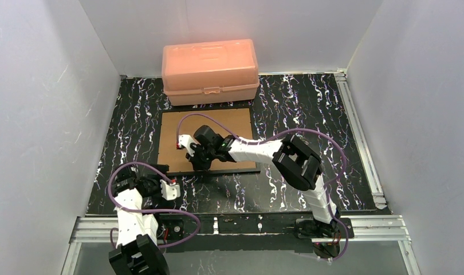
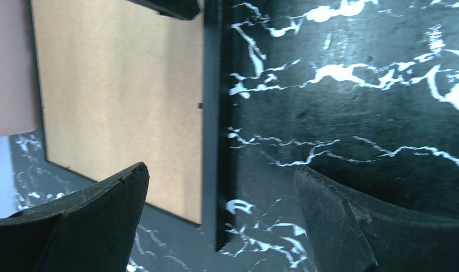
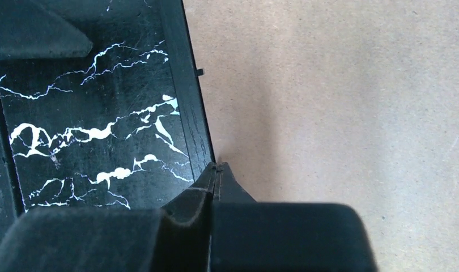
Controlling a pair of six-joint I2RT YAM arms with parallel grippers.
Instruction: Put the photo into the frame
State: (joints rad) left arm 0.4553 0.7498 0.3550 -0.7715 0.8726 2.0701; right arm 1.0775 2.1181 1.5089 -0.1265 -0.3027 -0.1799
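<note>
The black frame [image 1: 178,171] lies flat in the middle of the table, and a brown backing board [image 1: 218,123] fills it. The photo is hidden. My right gripper [image 1: 200,167] points down at the frame's near edge. In the right wrist view this gripper [image 3: 217,166] is shut, tips pressed together on the seam between the frame's rail [image 3: 187,96] and the board [image 3: 329,102], with nothing visible between them. My left gripper [image 1: 175,189] hovers low near the frame's front left corner. Its jaws [image 2: 220,170] stand wide open and empty, with the frame's rail [image 2: 211,113] and board [image 2: 119,96] beyond.
A peach plastic box [image 1: 210,70] stands shut at the back, just behind the frame. White walls close in the table on three sides. A metal rail [image 1: 361,143] runs along the right edge. A small metal tab [image 3: 200,72] sits on the frame's inner edge.
</note>
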